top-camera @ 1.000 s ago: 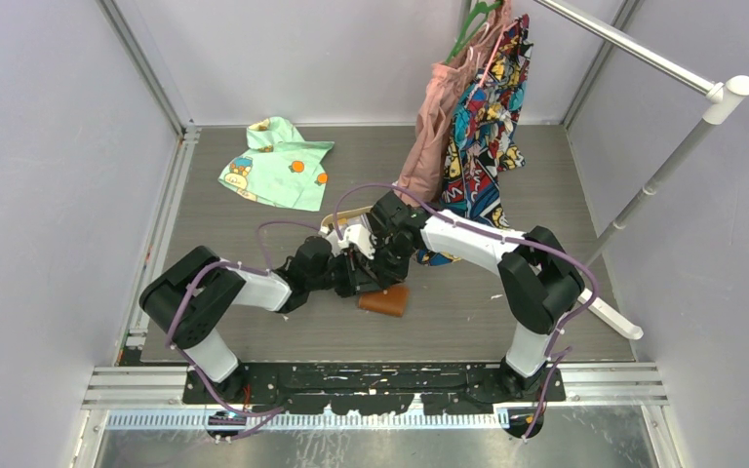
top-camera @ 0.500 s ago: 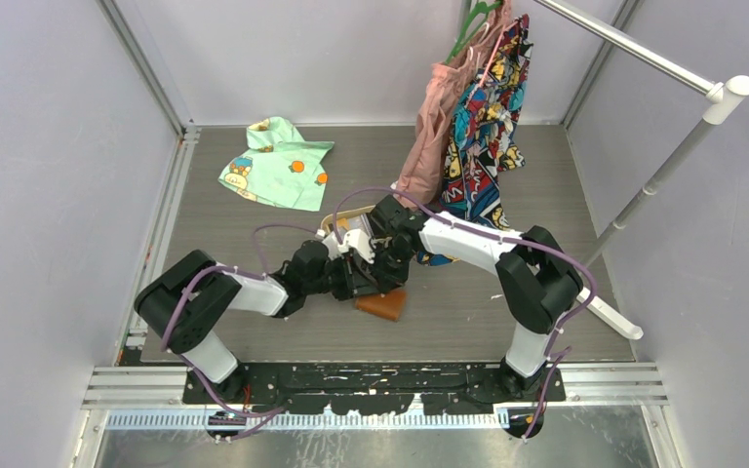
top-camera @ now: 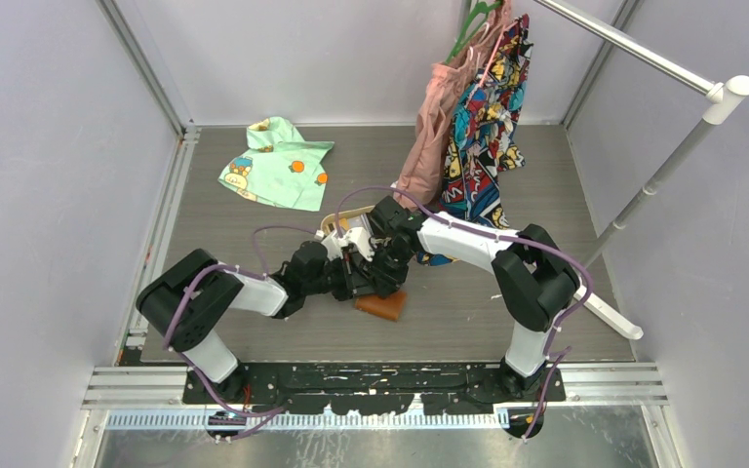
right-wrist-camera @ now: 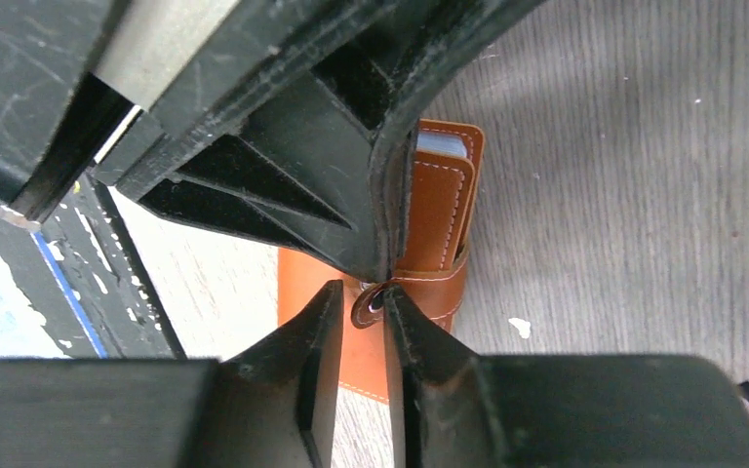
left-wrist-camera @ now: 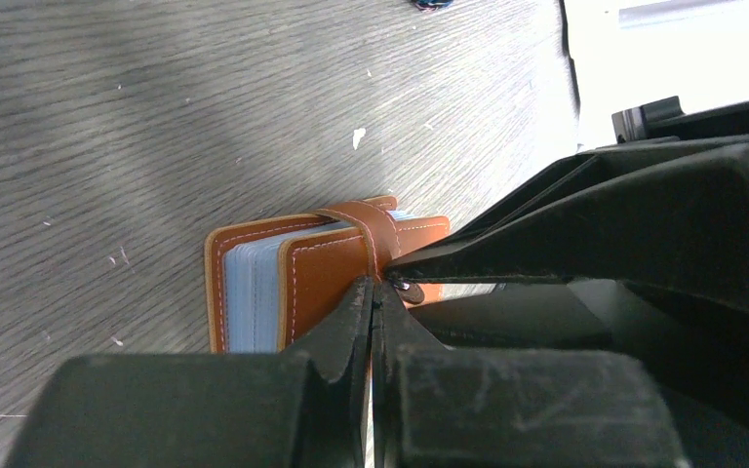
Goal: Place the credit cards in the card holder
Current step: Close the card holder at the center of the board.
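Note:
The brown leather card holder (top-camera: 382,306) lies folded on the table between both arms. In the left wrist view the card holder (left-wrist-camera: 312,278) shows light blue edges between its covers, and its snap tab (left-wrist-camera: 375,229) wraps over the top. My left gripper (left-wrist-camera: 375,288) is shut, its tips pinching the tab near its snap end. My right gripper (right-wrist-camera: 361,292) is narrowly open, with the tab's snap end (right-wrist-camera: 371,302) between its tips, touching one finger. No loose credit cards show. In the top view the left gripper (top-camera: 364,285) and right gripper (top-camera: 388,283) meet over the holder.
A tan tray (top-camera: 335,222) is mostly hidden behind the arms. A green printed cloth (top-camera: 275,164) lies at the back left. Colourful garments (top-camera: 473,117) hang from a rail (top-camera: 644,54) at the back right, reaching the table near the right arm.
The card holder has shifted slightly left and toward the near edge. The two grippers have stayed together at the holder's tab.

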Motion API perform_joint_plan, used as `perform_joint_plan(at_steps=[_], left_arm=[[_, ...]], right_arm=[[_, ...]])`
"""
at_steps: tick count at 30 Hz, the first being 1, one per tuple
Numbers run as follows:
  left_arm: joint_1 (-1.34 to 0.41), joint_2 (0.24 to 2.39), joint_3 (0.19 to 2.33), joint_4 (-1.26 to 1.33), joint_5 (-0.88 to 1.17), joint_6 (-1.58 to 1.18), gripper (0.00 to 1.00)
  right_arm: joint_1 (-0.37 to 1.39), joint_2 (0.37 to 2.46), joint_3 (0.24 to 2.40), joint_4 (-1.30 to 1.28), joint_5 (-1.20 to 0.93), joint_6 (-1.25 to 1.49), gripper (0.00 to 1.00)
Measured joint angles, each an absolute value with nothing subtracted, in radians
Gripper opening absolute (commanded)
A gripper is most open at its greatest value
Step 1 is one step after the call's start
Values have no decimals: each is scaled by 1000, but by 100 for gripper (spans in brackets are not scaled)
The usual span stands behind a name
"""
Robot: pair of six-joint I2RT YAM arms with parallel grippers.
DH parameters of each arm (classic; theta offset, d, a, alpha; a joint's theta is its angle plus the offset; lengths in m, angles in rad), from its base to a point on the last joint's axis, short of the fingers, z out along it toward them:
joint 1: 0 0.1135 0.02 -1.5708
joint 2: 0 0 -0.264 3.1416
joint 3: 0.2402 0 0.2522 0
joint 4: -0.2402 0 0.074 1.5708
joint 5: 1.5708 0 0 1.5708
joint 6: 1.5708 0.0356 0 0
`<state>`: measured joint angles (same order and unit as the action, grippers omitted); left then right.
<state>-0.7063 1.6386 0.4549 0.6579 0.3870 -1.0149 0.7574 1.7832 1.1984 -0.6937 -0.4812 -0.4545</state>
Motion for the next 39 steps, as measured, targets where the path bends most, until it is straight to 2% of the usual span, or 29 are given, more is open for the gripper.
perform_joint_plan(at_steps=[3,22,30,35,39], left_arm=[[-706,1641,455,661,390,-1015,0],[-706,1642,453,666,393,-1015,0],[-706,1642,453,666,393,-1015,0],[-706,1642,453,666,393,-1015,0],[-706,1642,453,666,393,-1015,0]], right_arm=[[757,1785,1198,-694,-493,-414,34],[754,1789,1203,-700,-494,-382,35],[754,1792,1206,-705,-487,-393,31],[755,1794,1209,-707,-475,-409,22],[754,1802,1219,-719,-466,-418,22]])
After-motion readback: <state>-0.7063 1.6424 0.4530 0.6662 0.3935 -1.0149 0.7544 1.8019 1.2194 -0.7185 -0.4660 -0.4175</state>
